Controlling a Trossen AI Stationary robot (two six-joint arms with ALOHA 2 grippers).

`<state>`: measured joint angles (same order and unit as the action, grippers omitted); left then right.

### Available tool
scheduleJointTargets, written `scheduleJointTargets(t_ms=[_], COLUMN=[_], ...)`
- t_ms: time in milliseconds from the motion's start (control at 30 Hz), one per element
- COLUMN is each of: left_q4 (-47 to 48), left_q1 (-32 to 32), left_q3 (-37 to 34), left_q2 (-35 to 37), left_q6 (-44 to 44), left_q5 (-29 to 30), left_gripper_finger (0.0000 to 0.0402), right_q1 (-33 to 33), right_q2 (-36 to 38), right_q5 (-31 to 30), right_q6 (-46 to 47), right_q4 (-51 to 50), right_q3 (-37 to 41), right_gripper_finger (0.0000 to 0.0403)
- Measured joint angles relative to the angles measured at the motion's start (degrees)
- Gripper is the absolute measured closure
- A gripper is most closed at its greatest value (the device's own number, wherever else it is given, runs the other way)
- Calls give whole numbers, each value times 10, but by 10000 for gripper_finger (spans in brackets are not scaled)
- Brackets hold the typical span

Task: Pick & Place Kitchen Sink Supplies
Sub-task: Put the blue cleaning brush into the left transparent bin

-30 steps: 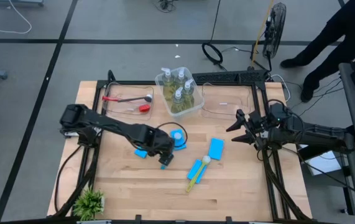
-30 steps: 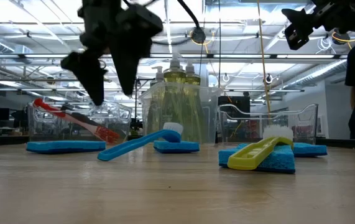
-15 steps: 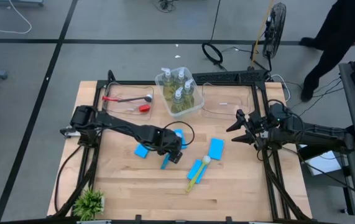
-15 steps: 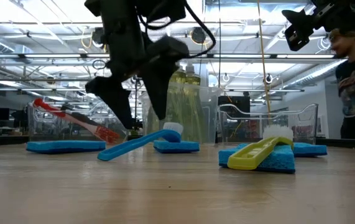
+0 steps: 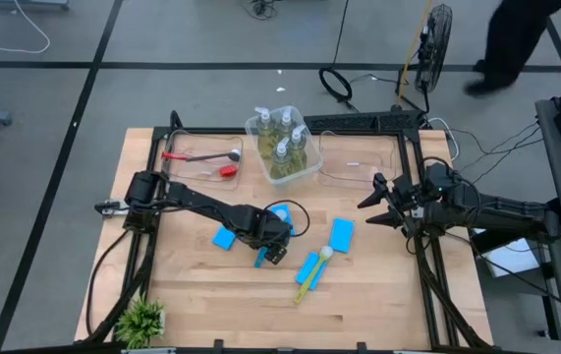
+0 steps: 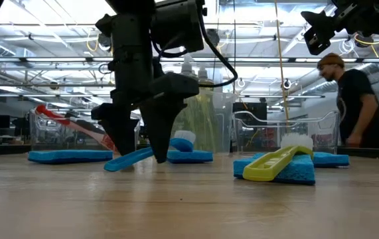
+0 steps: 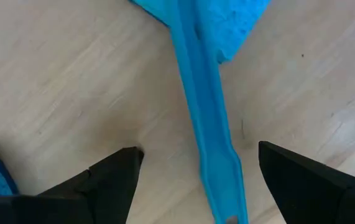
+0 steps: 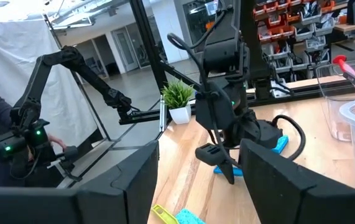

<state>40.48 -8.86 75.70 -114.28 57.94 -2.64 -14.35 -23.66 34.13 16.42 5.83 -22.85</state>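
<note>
Fingers of the left end effector [image 6: 140, 143] stood spread apart, lowered to the bench [image 5: 378, 305] on either side of the blue dish brush [image 7: 203, 118], not clamped on it. That brush lay flat near the bench's middle, its head end over a blue sponge [image 6: 192, 157]. Another blue sponge [image 5: 224, 239] lay just beside the left arm. A yellow-green brush [image 5: 311, 271] rested across a third sponge, with a fourth sponge [image 5: 341, 233] close by. Four soap bottles [image 5: 282, 143] stood in a clear bin at the far edge, and a red brush [image 5: 194, 155] lay in the bin next to it. The right end effector [image 5: 376, 204] hung raised at the bench's right side, fingers parted and holding nothing. A person [image 6: 355, 109] stood beyond the bench.
</note>
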Motion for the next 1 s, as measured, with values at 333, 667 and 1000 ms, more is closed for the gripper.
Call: scheduleJointTargets(t_ms=[333,667,1000], left_q4=[6,2,-1], left_q1=[-17,-14,-15], left_q3=[0,0,-2], left_q2=[-1,-2,8], left_q6=[-13,19,61], left_q5=[-2,-4,22], left_gripper_finger=[205,318,318], right_q1=[0,0,0], right_q2=[0,0,0], right_q5=[0,0,0], right_q6=[1,1,-1], right_q4=[0,0,0], right_q3=[0,0,0], right_gripper_finger=[193,193,193])
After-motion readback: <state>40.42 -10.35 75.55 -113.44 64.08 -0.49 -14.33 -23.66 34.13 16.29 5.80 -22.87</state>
